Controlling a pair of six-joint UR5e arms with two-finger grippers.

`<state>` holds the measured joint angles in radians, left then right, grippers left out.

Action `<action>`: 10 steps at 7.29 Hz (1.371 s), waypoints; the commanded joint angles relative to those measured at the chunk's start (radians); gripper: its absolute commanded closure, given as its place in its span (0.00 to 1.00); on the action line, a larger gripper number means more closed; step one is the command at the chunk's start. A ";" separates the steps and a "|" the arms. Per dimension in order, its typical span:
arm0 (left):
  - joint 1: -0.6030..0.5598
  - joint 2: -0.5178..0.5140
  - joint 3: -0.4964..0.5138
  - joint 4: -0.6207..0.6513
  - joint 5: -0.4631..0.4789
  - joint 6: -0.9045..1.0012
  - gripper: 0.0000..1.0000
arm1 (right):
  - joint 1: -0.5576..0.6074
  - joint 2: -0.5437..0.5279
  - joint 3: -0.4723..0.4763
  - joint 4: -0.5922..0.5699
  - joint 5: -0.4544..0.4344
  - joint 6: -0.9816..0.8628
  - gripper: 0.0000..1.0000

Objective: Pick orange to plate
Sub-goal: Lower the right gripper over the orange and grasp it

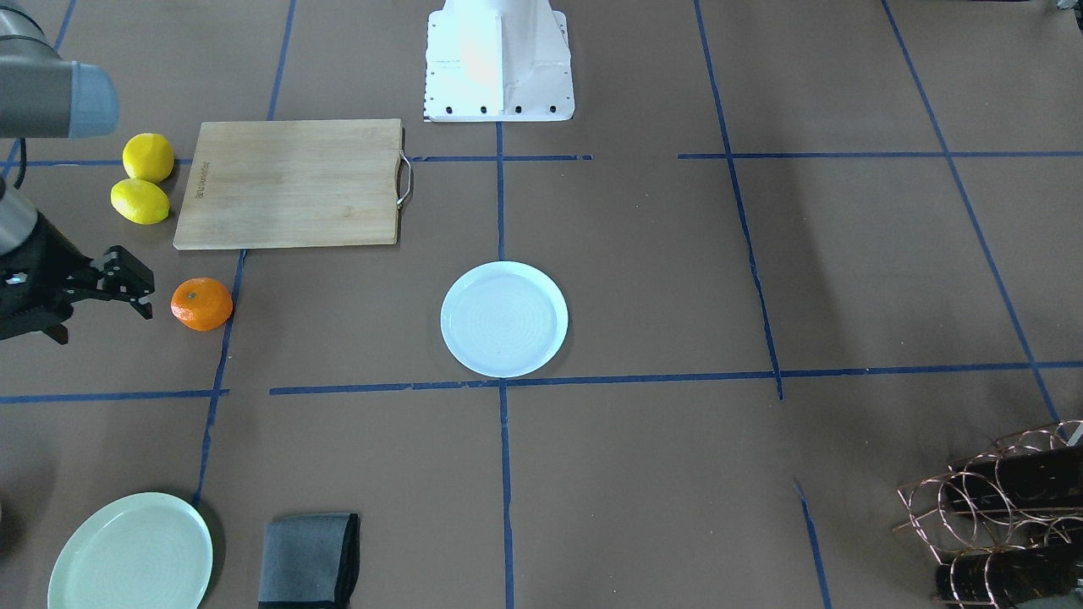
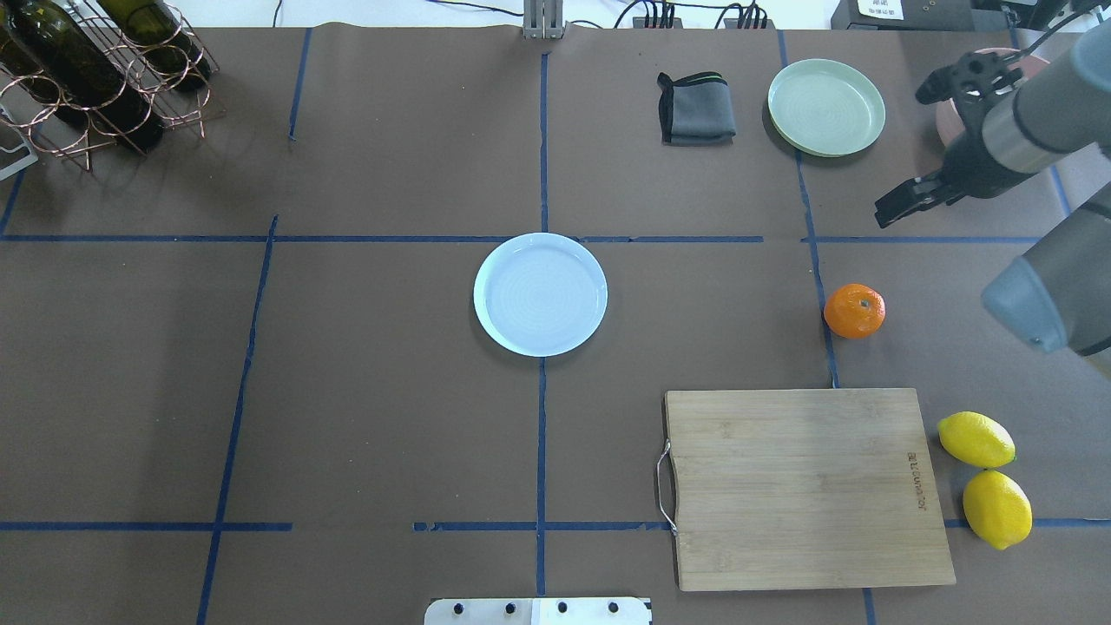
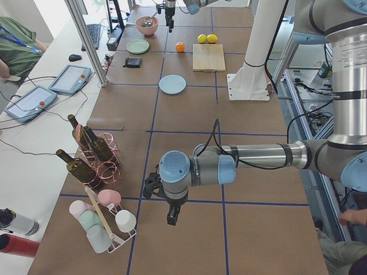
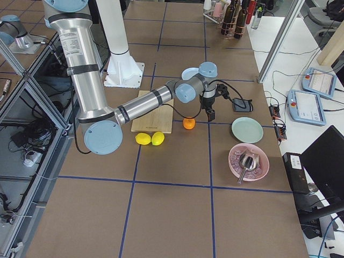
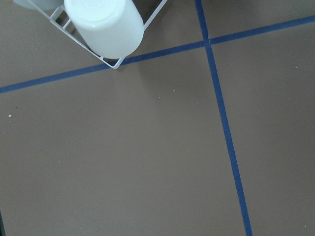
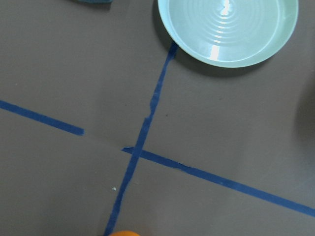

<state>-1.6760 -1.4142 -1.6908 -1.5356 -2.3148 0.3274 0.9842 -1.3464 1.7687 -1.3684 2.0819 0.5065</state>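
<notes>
The orange [image 2: 855, 310] lies on the brown table near the right side, just beyond the cutting board, and also shows in the front view [image 1: 201, 304] and at the bottom edge of the right wrist view [image 6: 123, 233]. The white, bluish plate [image 2: 540, 293] sits bare at the table's middle, well to the left of the fruit. My right gripper [image 2: 903, 154] hovers open beyond and to the right of the orange, not touching it, its fingers [image 1: 127, 279] spread wide. My left gripper [image 3: 172, 217] hangs over the far left end by a cup rack; it is open.
A wooden cutting board [image 2: 807, 486] and two lemons [image 2: 976, 440] lie near the orange. A pale green plate [image 2: 826, 107] and a grey cloth [image 2: 694, 108] sit at the back right, and a pink bowl [image 4: 248, 161] beyond them. A wine rack [image 2: 95, 78] stands back left.
</notes>
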 commanded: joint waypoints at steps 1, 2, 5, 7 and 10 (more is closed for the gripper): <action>-0.001 0.000 -0.006 -0.004 0.000 -0.001 0.00 | -0.128 -0.022 -0.028 0.142 -0.106 0.160 0.00; -0.001 0.000 -0.009 -0.004 -0.002 -0.001 0.00 | -0.160 -0.045 -0.026 0.144 -0.139 0.182 0.00; -0.001 -0.002 -0.021 -0.004 0.000 -0.001 0.00 | -0.193 -0.097 -0.028 0.209 -0.161 0.185 0.00; -0.001 -0.002 -0.026 -0.004 0.000 0.001 0.00 | -0.217 -0.097 -0.031 0.209 -0.177 0.187 0.00; -0.001 -0.002 -0.030 -0.004 -0.002 0.001 0.00 | -0.249 -0.097 -0.060 0.209 -0.219 0.185 0.00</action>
<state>-1.6766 -1.4155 -1.7200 -1.5401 -2.3158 0.3282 0.7503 -1.4437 1.7212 -1.1598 1.8837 0.6930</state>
